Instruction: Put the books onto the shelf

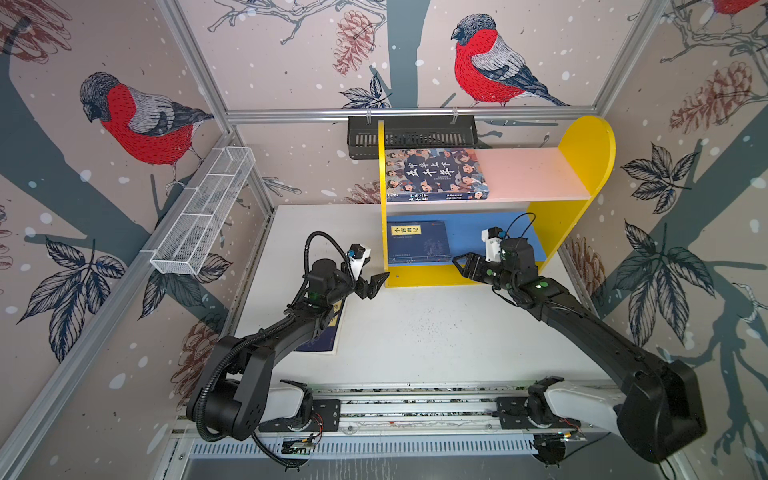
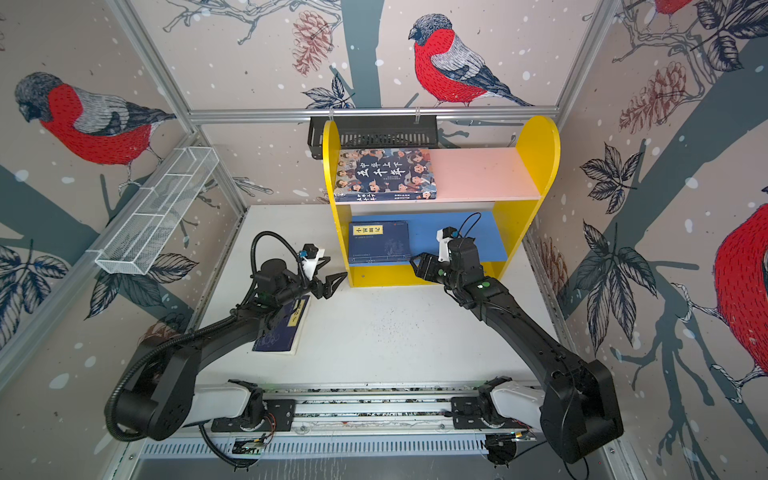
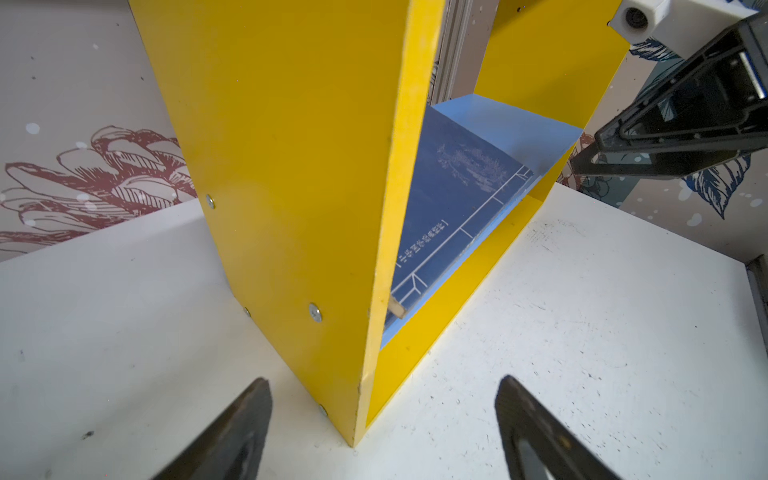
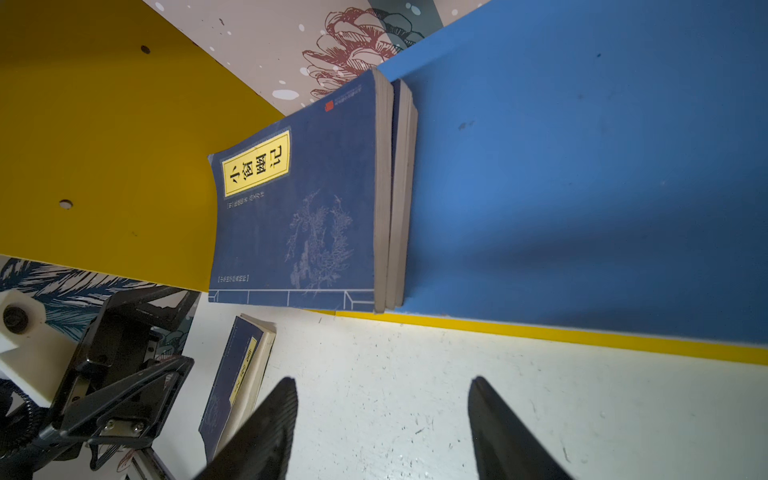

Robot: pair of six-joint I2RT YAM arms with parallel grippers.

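Books lie in three spots around the shelf [image 1: 582, 166]. The big book [image 1: 434, 174] lies flat on the shelf's pink board [image 1: 536, 174], pushed up to the straight panel [image 3: 291, 166]; I take that as a way to keep the rest of the board free. Two navy books [image 4: 299, 224] are stacked flat on the blue board [image 1: 473, 232], tight to that same panel, with their front edges about level with the board's front. Lying flat suits thin paperbacks, which would likely flop if stood on end.

At least one more navy book [image 2: 282, 328] lies on the counter [image 1: 415, 332] in front of the shelf, out past its straight-panel corner and half hidden under my left arm [image 1: 291, 328]. I cannot tell whether another lies beneath it.

My left gripper [image 1: 378, 284] is spread and empty, its tips just beside the shelf's front corner at the straight panel. My right gripper [image 1: 457, 266] is spread too and holds nothing. It hovers just in front of the blue board, beside the stack. With both free, I judge the counter book to be the one left to fetch.
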